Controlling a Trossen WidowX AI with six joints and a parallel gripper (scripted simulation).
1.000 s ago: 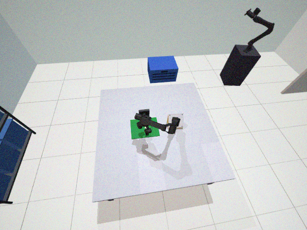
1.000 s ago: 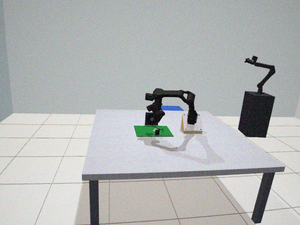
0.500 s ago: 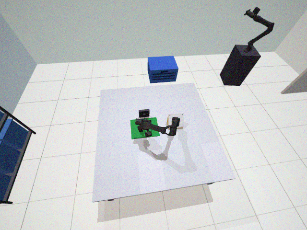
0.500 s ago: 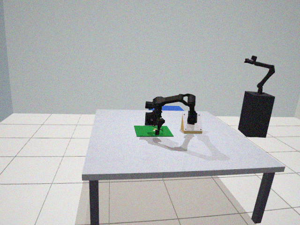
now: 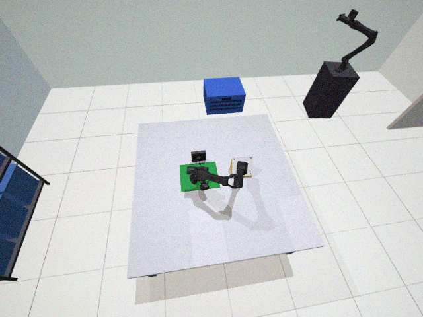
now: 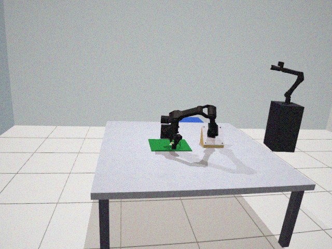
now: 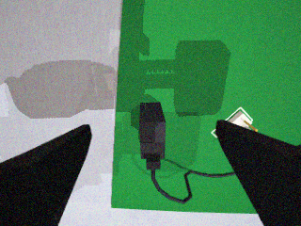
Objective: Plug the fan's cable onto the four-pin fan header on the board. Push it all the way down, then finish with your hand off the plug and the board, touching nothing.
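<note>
My gripper (image 7: 153, 128) is open and empty, pointing down over the green board (image 5: 185, 185) (image 6: 156, 146) (image 7: 263, 61). The black cable plug (image 7: 152, 129) (image 6: 173, 147) is on the board near one edge, between the spread fingertips in the wrist view, with a gap on both sides. Its thin black cable (image 7: 183, 200) leaves the plug's lower end and loops to the right. The white four-pin header (image 7: 241, 118) (image 6: 171, 143) sits set at an angle on the board; the right fingertip partly covers it in the wrist view. The fan (image 5: 198, 156) (image 6: 164, 131) stands behind the board.
The arm's base sits on a white-topped wedge mount (image 5: 235, 164) (image 6: 204, 139) right of the board, on the pale table (image 5: 164, 232) (image 6: 139, 177). A blue box (image 5: 223, 88) is beyond the table. A second arm stands on a dark pedestal (image 5: 328, 92) (image 6: 284, 125) at the far right.
</note>
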